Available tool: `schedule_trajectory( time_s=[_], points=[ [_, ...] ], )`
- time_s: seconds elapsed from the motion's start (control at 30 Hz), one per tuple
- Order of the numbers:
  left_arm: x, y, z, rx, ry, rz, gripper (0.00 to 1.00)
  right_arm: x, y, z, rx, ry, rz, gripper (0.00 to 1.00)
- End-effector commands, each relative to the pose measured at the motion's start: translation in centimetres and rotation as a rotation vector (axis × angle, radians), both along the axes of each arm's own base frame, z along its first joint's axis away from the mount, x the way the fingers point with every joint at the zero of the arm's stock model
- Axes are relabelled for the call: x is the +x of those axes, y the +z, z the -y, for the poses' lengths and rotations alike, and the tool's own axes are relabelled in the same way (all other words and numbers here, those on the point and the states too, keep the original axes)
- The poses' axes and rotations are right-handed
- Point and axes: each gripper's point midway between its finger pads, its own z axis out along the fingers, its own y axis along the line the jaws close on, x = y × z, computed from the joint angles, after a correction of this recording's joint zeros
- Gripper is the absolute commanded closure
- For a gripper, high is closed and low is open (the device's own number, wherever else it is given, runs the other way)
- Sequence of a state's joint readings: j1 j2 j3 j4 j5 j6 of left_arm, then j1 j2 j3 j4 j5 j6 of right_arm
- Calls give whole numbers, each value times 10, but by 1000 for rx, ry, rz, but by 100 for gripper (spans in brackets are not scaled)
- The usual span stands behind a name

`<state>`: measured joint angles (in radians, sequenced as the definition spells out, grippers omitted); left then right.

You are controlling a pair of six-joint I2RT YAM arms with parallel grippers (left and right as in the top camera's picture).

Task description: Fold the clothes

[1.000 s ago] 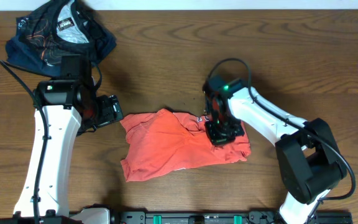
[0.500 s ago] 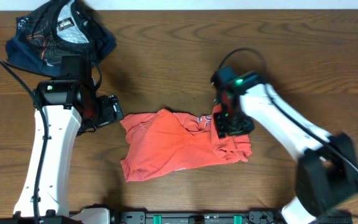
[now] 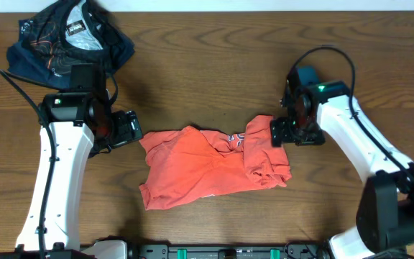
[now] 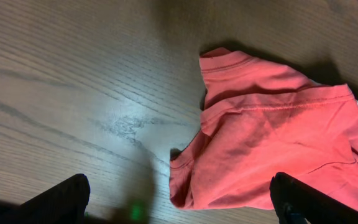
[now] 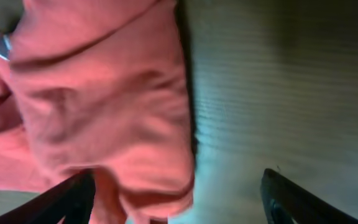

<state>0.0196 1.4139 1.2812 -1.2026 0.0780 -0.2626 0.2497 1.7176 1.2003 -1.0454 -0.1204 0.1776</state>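
I'm hovering the left gripper (image 3: 136,129) open beside the crumpled T-shirt (image 3: 207,167) lying at lower centre, and I'm holding the right gripper (image 3: 276,134) spread over its right edge, where closing could pinch several bunched layers together.

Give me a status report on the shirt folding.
Left gripper open, right gripper open, both empty. Red T-shirt crumpled mid-table, unfolded. Dark garment far corner, apart.
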Motion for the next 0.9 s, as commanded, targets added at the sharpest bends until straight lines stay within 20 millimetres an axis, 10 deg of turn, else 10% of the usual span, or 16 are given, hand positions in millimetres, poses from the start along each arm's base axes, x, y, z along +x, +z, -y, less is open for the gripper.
schedule_trajectory(
  time_s=[0.0,0.33,0.67,0.87],
  points=[
    [-3,-5,-1,7,3,-22,6,-14,-19,-24,180,83,-58,19],
    [-4,-5,-1,7,3,-25,6,-29,-54,-27,215,79,-90,26],
    [-4,-5,-1,7,3,-26,6,-25,-58,-20,176,20,-82,96],
    [-4,-5,-1,7,3,-26,6,-22,-62,5,70,-70,-82,99]
  ],
)
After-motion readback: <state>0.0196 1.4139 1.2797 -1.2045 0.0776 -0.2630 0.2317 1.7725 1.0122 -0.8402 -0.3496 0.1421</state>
